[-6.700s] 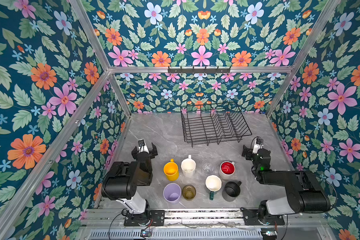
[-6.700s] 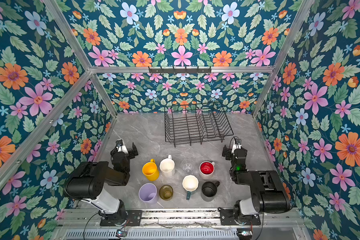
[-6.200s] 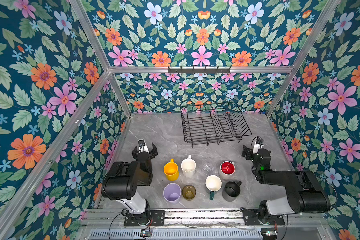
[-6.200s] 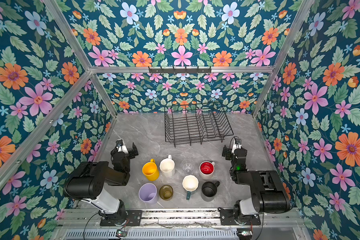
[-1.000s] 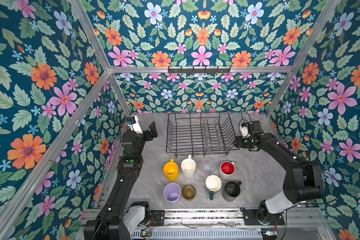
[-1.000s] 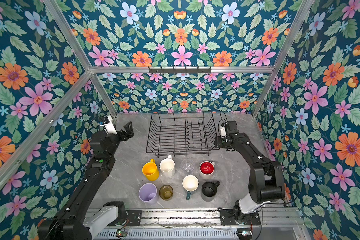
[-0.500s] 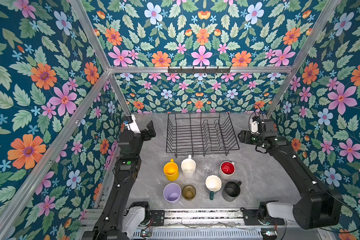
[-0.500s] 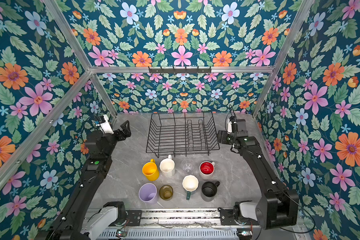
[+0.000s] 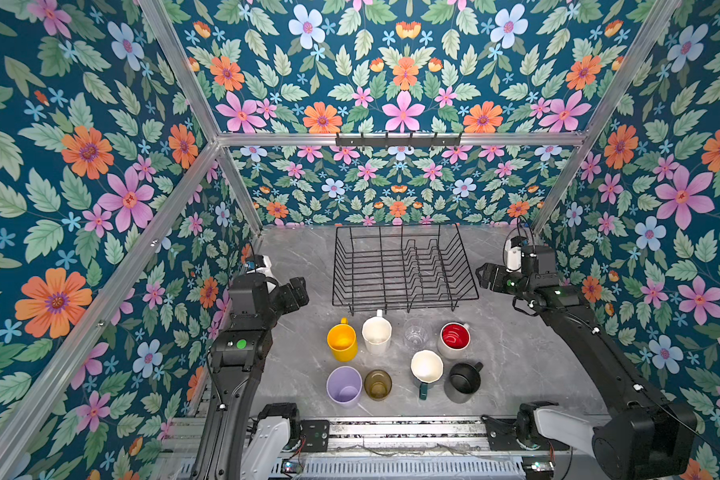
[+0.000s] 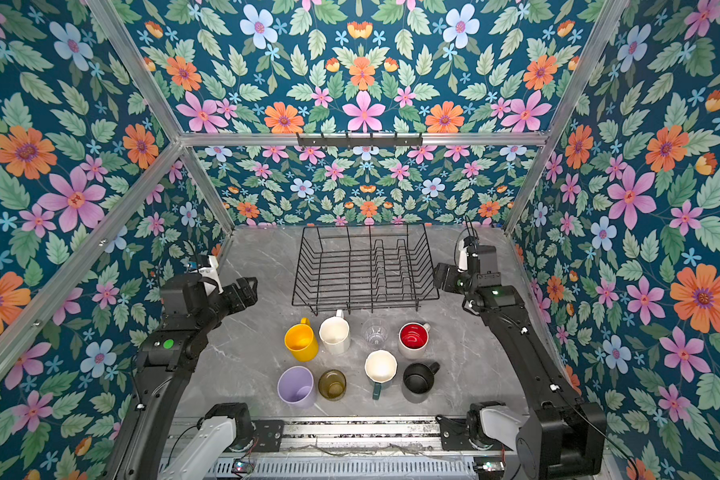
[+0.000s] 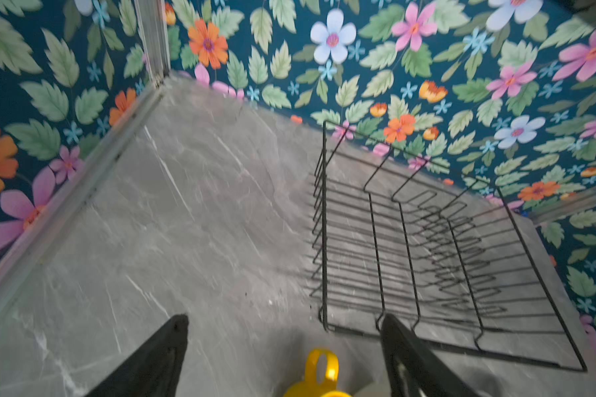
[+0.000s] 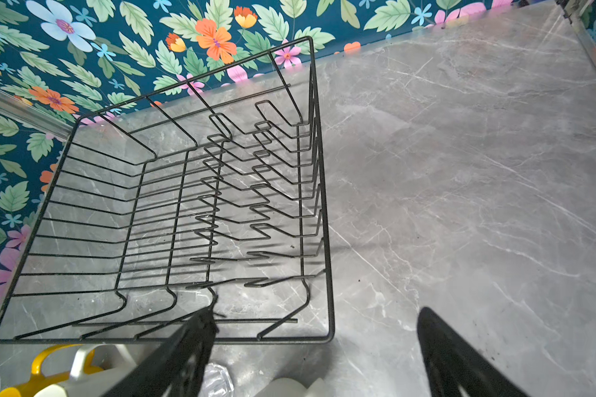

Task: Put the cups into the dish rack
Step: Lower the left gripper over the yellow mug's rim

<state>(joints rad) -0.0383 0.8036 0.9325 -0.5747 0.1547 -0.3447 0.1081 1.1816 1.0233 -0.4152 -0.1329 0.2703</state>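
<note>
Left gripper: jaws wide apart, empty, left of the black wire dish rack. Eight cups stand in two rows on the grey marble worktop, just before the rack. Right gripper: jaws wide apart, empty, beside the rack's right wall.

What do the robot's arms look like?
Two chunky black arms with white base joints. The left arm wears a round green dot; the right arm has looping black cables at its wrist. The left gripper and right gripper have black pointed fingers.
</note>
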